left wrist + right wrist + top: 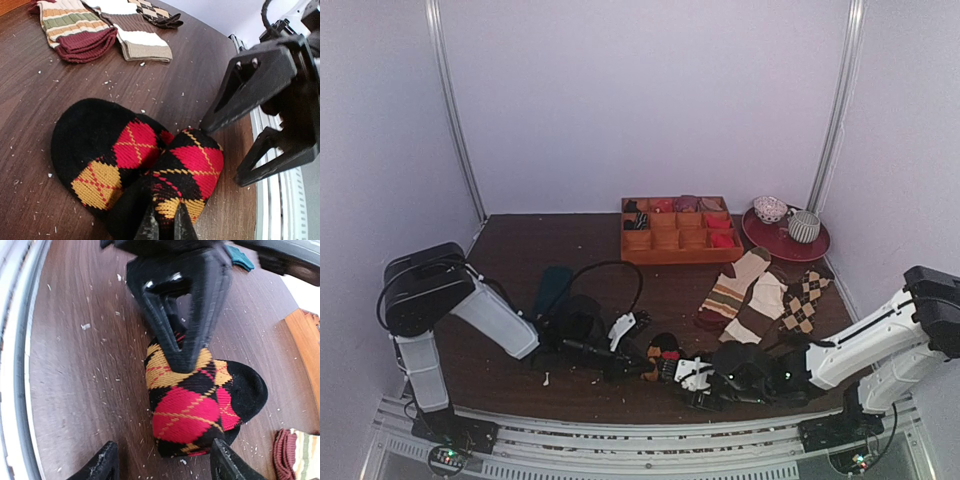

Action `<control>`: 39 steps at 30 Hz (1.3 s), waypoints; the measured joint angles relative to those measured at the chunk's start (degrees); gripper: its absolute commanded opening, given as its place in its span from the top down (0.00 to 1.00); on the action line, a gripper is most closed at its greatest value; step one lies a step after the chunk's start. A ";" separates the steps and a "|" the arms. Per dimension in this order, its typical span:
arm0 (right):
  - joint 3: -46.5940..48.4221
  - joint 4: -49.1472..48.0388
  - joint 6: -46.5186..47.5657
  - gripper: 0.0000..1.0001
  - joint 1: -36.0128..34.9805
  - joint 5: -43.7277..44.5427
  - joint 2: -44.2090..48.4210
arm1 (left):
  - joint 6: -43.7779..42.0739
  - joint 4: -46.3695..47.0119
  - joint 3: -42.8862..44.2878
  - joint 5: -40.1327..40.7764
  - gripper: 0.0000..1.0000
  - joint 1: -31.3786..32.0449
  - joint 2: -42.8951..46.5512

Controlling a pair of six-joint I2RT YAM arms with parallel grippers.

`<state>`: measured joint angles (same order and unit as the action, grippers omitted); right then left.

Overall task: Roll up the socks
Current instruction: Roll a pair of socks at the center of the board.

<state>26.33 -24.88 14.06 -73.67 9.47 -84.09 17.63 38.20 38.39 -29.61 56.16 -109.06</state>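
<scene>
Socks [665, 356]: you find them at the middle of the table's [540, 240] near edge. They lie as one folded black bundle, red and orange diamonds up. The rounded black end points toward the far edge.

Left gripper [166, 226]: your left arm reaches in from the near left corner. The fingers stand narrow, pinched on the bundle's left side with knit between them.

Right gripper [165, 462]: your right arm comes in from the near right corner. The fingers stand wide and hold nothing. The bundle's right end sits just at the gap between the tips. In the left wrist view, the tip of one finger [250, 85] is just beside the knit; you cannot tell whether it touches.

Other items:
- A striped sock [730, 290], a brown-and-cream sock [760, 305] and a brown argyle sock [805, 298] lie side by side toward the right edge.
- A teal sock [552, 288] lies left of centre.
- A wooden compartment tray [680, 259] sits at the far edge.
- A red plate [780, 245] sits in the far right corner.
- White specks [107, 82] are scattered over the wood around the bundle.
</scene>
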 measured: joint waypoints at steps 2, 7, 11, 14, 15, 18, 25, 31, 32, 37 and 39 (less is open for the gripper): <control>1.11 -0.02 1.81 0.37 -1.36 3.52 -2.62 | 0.02 -0.70 0.33 -0.37 1.00 -0.13 0.00; 2.58 -0.59 5.25 0.37 -2.38 7.87 -4.63 | 0.02 -1.01 0.63 -0.98 1.00 -0.33 -0.17; 3.54 -1.68 7.21 0.38 -2.64 10.08 -4.66 | 0.02 -0.92 0.74 -1.33 1.00 -0.37 -0.39; 3.76 -2.21 8.33 0.38 -2.69 10.45 -4.66 | 0.00 -0.76 0.74 -1.55 1.00 -0.46 -0.52; 3.87 -2.19 8.66 0.39 -2.71 10.38 -4.70 | -0.02 -0.76 0.74 -1.64 1.00 -0.48 -0.57; 5.64 -1.70 9.05 0.41 -2.69 9.57 -6.62 | -0.09 -0.72 0.76 -1.81 1.00 -0.55 -0.66; 7.93 -1.38 7.52 0.61 -0.76 6.75 -11.61 | -0.55 -0.72 0.74 -2.19 1.00 -0.63 -0.83; 8.85 -0.48 3.78 0.79 1.40 3.13 -11.82 | -1.55 -0.79 0.55 -1.64 0.55 -0.68 -0.17; 9.07 -0.33 2.75 0.79 1.99 2.01 -11.87 | -1.86 -0.81 0.02 -0.98 0.38 -0.66 0.44; 9.44 -1.51 -3.56 0.79 6.25 -5.20 -12.09 | -4.04 -3.61 -6.91 5.07 0.02 -0.39 7.98; 9.38 -2.12 -6.54 0.79 8.39 -9.51 -12.15 | -5.70 -4.04 -10.49 7.32 0.02 0.15 12.50</control>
<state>35.70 -27.00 7.53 -65.28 -0.03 -96.25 11.92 34.15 27.90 -22.28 56.31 -96.55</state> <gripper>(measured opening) 0.228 0.978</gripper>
